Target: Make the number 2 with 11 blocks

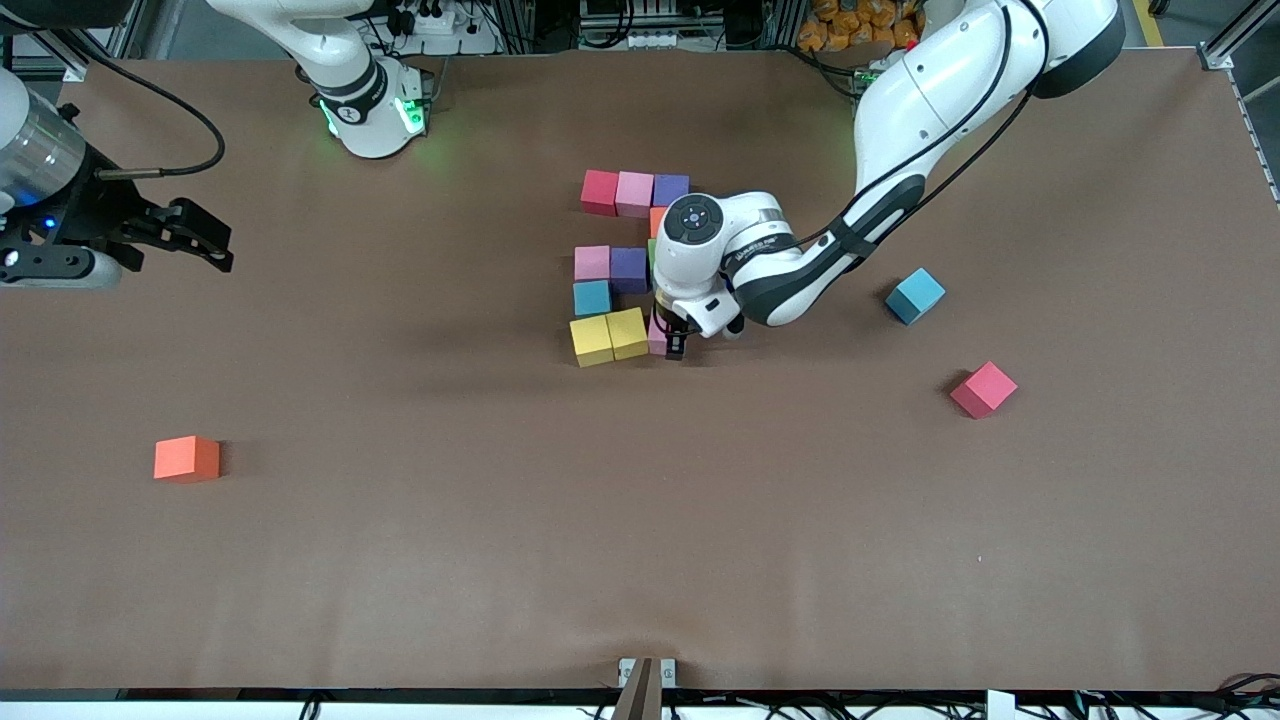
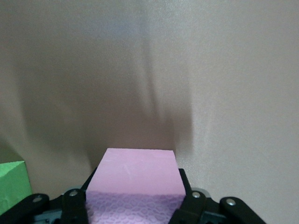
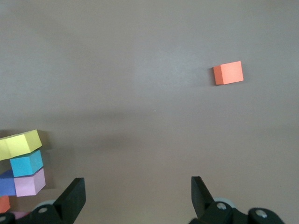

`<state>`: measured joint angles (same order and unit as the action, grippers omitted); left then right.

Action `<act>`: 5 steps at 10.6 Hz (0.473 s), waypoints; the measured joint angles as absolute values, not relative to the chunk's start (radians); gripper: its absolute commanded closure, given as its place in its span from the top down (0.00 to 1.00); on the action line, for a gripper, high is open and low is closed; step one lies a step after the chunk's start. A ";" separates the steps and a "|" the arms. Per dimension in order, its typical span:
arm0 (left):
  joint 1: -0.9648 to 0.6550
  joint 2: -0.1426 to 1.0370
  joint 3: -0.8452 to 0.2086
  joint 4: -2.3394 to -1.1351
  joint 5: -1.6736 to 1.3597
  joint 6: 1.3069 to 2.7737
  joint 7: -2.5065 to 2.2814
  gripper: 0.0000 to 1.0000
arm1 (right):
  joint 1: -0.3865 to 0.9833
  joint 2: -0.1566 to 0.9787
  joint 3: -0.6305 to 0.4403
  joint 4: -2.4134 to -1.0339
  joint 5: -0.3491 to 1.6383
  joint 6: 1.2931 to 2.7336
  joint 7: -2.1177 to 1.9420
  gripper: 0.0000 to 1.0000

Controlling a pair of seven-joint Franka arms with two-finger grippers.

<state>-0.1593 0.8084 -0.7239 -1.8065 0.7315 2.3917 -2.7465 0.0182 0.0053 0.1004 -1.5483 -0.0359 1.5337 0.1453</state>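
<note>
Sitting low on the table (image 1: pixel 400 560), the left gripper (image 1: pixel 672 340) is at the near row of the number 2 (image 1: pixel 625 265), its jaws on either side of a pink block (image 2: pixel 135 179). Whether the fingers (image 2: pixel 74 205) press that block or have let go, I cannot tell. The pink block touches the table beside the two yellow blocks (image 1: pixel 608 336), at the left-arm end of that row. A green block (image 2: pixel 13 184) shows just beside it in the left wrist view.

Rest of the number 2: red, pink and purple cubes in the row farthest from the front camera, an orange one under the arm, pink and purple in the middle row, a light blue block (image 1: pixel 592 297) below them.

Loose cubes: blue block (image 1: pixel 914 295) and red block (image 1: pixel 983 389) toward the left arm's end, orange block (image 1: pixel 186 459) toward the right arm's end.

Right gripper (image 1: pixel 205 243) waits in the air over its own end of the table, jaws wide apart, nothing between them.
</note>
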 measured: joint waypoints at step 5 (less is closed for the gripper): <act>-0.164 0.818 -0.721 -1.783 0.719 2.392 -2.747 0.58 | 0.010 0.005 0.095 -1.536 -0.044 1.542 0.152 1.00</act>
